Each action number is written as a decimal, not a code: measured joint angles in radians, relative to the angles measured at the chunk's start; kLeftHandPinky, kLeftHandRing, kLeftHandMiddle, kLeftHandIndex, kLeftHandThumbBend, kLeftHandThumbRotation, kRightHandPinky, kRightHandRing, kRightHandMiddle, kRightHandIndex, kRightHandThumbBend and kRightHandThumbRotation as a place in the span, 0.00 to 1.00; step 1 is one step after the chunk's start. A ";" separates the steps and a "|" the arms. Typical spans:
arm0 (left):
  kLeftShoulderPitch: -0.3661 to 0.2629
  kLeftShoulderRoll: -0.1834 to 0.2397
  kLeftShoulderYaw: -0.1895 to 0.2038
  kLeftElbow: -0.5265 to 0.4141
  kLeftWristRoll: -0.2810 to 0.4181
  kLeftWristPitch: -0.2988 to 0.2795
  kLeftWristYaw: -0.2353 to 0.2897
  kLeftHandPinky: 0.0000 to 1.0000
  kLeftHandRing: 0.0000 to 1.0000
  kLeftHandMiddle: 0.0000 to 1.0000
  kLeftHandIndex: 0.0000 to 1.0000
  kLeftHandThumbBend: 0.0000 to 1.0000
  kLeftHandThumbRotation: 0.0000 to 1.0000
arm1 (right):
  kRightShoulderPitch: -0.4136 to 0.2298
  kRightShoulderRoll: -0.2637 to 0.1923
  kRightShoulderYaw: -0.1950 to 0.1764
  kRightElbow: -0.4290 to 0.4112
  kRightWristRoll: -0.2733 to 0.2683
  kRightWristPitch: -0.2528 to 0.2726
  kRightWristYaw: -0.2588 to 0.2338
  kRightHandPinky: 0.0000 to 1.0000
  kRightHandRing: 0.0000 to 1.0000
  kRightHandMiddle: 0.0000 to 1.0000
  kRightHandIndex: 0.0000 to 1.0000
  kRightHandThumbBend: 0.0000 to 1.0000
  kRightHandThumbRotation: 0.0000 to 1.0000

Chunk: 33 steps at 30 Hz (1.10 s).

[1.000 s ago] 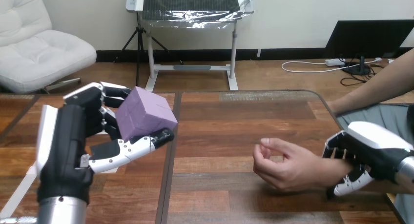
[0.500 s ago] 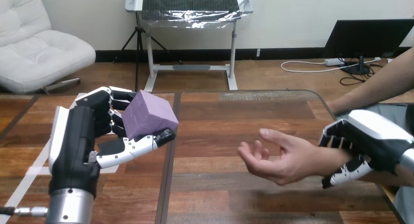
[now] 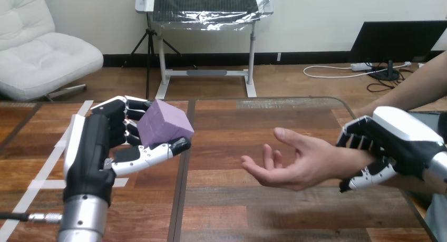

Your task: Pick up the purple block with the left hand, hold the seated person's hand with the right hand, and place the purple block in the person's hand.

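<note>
Left hand (image 3: 97,147) clamps the block (image 3: 164,125) aloft for carrying; right hand (image 3: 395,142) curls round the person's wrist (image 3: 343,161), steadying the palm (image 3: 300,167) (turned up, open) to receive it

The left hand's (image 3: 97,147) fingers and thumb cover the purple block's (image 3: 167,122) far left and lower sides. The right hand (image 3: 395,142), curled round the person's wrist (image 3: 352,161), hides most of it. Above that hand, the person's forearm (image 3: 411,92) runs off the side edge.
</note>
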 measured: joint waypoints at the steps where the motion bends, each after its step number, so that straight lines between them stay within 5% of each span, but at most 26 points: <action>1: -0.006 0.000 0.000 0.009 0.000 0.000 0.000 0.25 0.32 0.37 0.41 0.63 0.00 | 0.000 0.001 -0.002 -0.005 0.002 0.000 0.000 0.38 0.43 0.47 0.51 0.84 0.09; 33: -0.220 -0.002 -0.018 0.318 -0.001 -0.048 -0.012 0.27 0.34 0.39 0.43 0.65 0.00 | 0.005 0.044 -0.009 -0.164 0.025 0.052 0.035 0.39 0.44 0.48 0.52 0.83 0.18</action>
